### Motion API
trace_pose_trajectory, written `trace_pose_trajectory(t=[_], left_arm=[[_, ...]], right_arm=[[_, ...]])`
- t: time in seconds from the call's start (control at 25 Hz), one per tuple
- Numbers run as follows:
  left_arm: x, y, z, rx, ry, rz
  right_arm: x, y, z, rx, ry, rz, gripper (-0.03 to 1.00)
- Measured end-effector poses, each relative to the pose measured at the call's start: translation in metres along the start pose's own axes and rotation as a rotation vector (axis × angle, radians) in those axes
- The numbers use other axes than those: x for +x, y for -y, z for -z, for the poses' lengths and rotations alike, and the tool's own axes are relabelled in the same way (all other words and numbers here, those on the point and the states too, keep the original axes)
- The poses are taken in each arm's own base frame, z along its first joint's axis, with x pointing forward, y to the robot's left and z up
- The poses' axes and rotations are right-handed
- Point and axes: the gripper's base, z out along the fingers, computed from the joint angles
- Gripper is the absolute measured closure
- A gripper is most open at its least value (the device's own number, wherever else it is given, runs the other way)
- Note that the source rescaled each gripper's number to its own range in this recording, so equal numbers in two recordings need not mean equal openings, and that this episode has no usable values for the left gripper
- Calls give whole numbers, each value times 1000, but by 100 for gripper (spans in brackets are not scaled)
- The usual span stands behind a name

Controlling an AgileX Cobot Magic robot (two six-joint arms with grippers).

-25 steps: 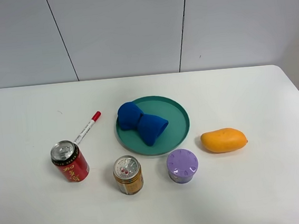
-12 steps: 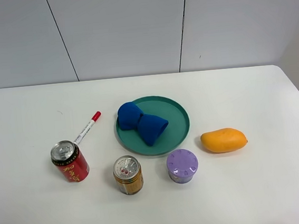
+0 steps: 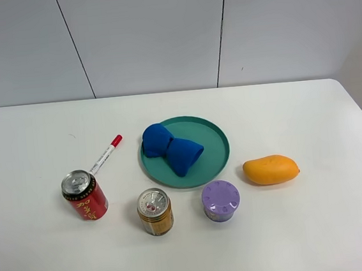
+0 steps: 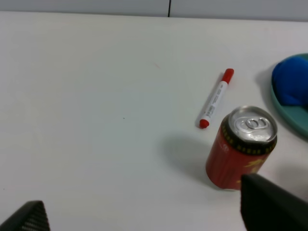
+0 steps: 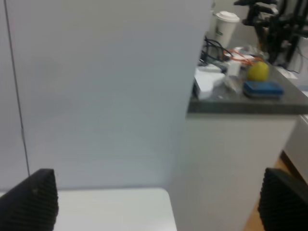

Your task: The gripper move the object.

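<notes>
A white counter (image 3: 46, 264) stands before a pale grey panelled wall, and the objects lie on it in one loose group. Compared with the pictures of one second and half a second ago, nothing differs in the high view: every object keeps the same place and no arm has come into that view.

The red can (image 3: 84, 195) stands upright on the counter, well apart from the teal plate (image 3: 215, 146), on the side of the plate where the red-capped marker (image 3: 106, 154) lies. The marker is near the can, between it and the wall, not touching it. A gold-orange can (image 3: 155, 211) stands beside the red can, and a purple lidded cup (image 3: 221, 201) stands just at the edge of the plate. A blue cloth (image 3: 171, 148) lies on the plate, and a mango (image 3: 271, 169) lies on the far side of the plate from the red can.

In the left wrist view the left gripper (image 4: 144, 219) has its fingers (image 4: 269, 207) wide apart and they hold nothing. The red can (image 4: 240, 147) stands well beyond the fingers, not between the two; they do not touch it.

The right gripper (image 5: 156, 204) is also spread wide and empty, facing the wall, away from the can.
</notes>
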Motion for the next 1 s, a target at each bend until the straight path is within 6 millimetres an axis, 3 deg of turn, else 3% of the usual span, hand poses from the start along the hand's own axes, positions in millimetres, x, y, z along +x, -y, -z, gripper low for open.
trace_pose_trajectory(t=[0.16, 0.28, 0.64, 1.0], left_arm=[[0, 0, 0, 0, 0, 0], [0, 0, 0, 0, 0, 0], [0, 0, 0, 0, 0, 0], [0, 0, 0, 0, 0, 0]], right_arm=[[44, -4, 18, 59, -47, 13, 36], [79, -10, 19, 56, -100, 10, 36], [174, -33, -16, -61, -311, -35, 36], [226, -46, -31, -137, -343, -79, 36]])
